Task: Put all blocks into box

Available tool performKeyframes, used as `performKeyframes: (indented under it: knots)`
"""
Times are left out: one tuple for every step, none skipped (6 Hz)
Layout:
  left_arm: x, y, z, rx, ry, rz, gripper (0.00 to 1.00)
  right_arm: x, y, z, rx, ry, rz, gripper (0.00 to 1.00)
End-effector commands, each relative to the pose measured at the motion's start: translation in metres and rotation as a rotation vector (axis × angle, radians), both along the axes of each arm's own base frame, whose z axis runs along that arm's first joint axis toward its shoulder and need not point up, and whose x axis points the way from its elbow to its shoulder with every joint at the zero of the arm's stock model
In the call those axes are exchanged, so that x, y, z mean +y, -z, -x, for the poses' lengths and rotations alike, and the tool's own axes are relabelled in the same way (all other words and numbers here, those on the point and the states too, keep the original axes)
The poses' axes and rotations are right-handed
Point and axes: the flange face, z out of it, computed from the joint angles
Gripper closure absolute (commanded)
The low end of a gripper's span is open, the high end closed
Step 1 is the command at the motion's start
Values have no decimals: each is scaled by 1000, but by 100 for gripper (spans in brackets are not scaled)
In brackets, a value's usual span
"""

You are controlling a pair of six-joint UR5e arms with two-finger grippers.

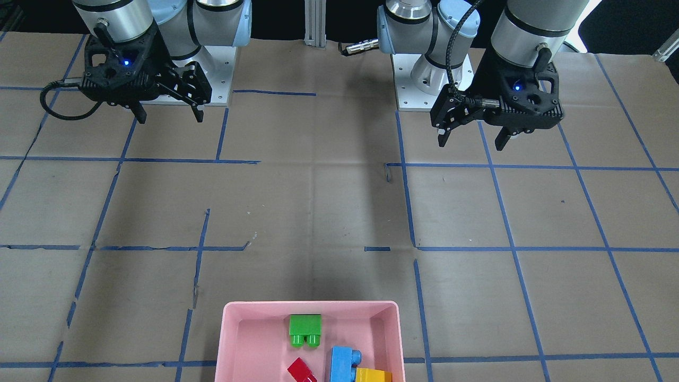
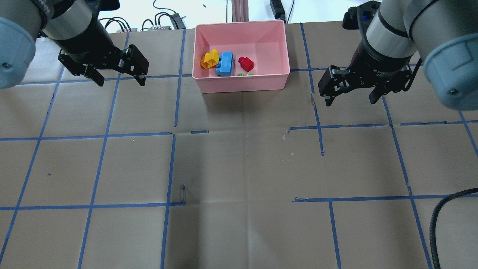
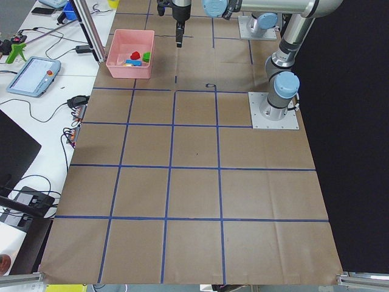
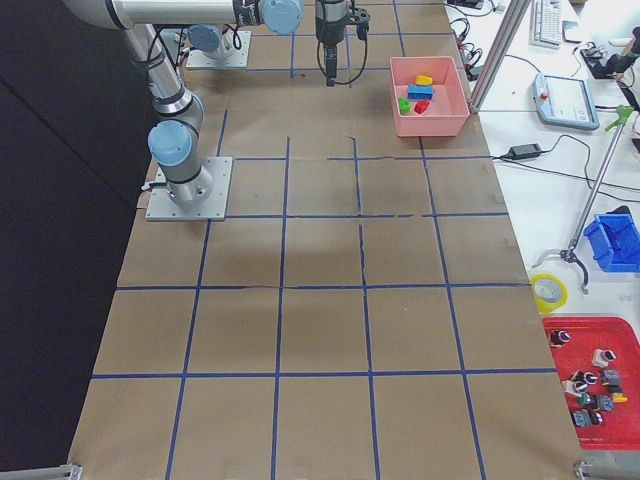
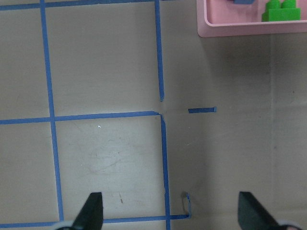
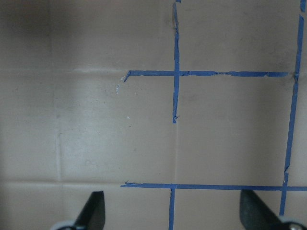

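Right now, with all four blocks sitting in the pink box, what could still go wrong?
Little, but two things. The open left claw and right claw hang on either side of the box; a low inward sweep might knock it. The yellow block sits against the blue block, so a bump could shift both.

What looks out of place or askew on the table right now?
Nothing serious: the studded plastic bricks, green, red, blue and yellow, all lie inside the shallow pink plastic tray. Only the blue tape grid looks torn and gappy in places.
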Motion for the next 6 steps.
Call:
performKeyframes:
  knots:
    - [0, 0, -1, 0, -1, 0, 1, 0, 1, 0, 1, 2, -2, 0]
    - [0, 0, 0, 0, 0, 0, 1, 0, 0, -1, -6, 2, -2, 0]
    - [0, 1, -1, 0, -1, -2, 1, -1, 0, -1, -6, 2, -2, 0]
    - [0, 1, 0, 0, 0, -2, 1, -1, 0, -1, -6, 2, -2, 0]
    - [0, 2, -1, 0, -1, -5, 1, -1, 0, -1, -8, 2, -2, 0]
    - [1, 1, 0, -2, 0, -3, 1, -1, 1, -1, -8, 2, -3, 0]
